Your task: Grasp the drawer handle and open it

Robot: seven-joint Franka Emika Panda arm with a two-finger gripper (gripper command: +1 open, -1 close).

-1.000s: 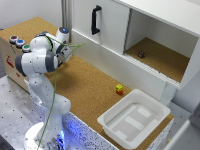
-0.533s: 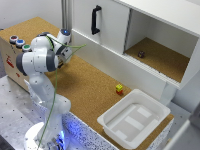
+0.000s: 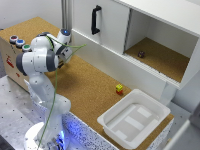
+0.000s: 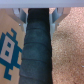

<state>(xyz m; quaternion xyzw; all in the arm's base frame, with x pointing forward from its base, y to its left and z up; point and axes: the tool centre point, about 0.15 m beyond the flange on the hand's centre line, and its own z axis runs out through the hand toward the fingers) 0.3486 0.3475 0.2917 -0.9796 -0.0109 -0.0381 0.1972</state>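
In the wrist view a black bar, the drawer handle, runs between a cardboard box face with blue print and the cork floor. My gripper straddles this bar. One finger sits tight against each side of it, so the gripper is shut on the handle. In the exterior view my arm bends over the cardboard box at the exterior view's left, and its wrist hides the fingers and the handle.
A white cabinet lines the back, with a black door handle and an open compartment holding a small dark object. A small yellow-and-red block lies on the cork. A white tray stands at the exterior view's right. Coloured buttons top the box.
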